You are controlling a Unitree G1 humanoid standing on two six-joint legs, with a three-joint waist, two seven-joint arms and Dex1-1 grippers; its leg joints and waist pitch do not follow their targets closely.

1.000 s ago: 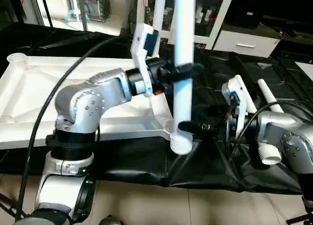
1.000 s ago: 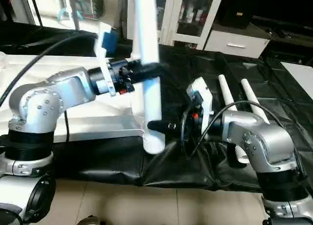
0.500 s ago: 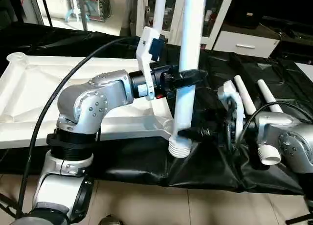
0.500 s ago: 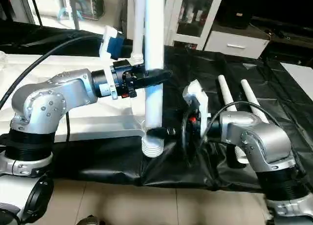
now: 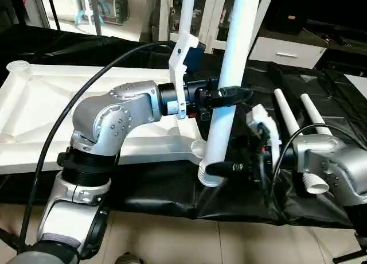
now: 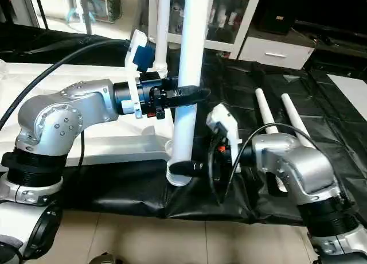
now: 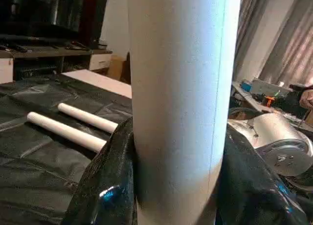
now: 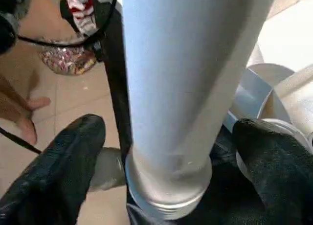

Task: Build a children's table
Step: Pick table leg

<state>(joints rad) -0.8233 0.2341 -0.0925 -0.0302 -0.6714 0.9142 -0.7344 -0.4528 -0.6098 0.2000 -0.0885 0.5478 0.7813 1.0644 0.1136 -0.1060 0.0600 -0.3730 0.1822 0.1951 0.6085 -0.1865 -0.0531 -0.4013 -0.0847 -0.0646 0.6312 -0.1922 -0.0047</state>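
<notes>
top: the white top (image 5: 34,112) lies underside up on the black-covered counter (image 5: 321,92), toward its left end; its near right corner socket (image 5: 199,147) sits just beside the foot of the held leg.
leg: the leg (image 5: 229,86) stands nearly upright, tilted a little to the right at its upper end; its long axis runs up and down, and its ribbed foot (image 5: 210,177) hangs by the counter's near edge, just right of the socket and not yet in it.
spare legs: two spare legs (image 5: 292,123) lie side by side on the counter's right part; another leg (image 6: 162,23) stands at the top's far right corner.
left hand: the left hand (image 5: 226,96) is clamped on the leg at mid-height.
right hand: the right hand (image 6: 186,168) sits low at the foot, fingers (image 8: 73,151) spread wide on either side, gripping nothing.
nearer arm: the right, by my reading, is placed to steer the foot left into the socket.
</notes>
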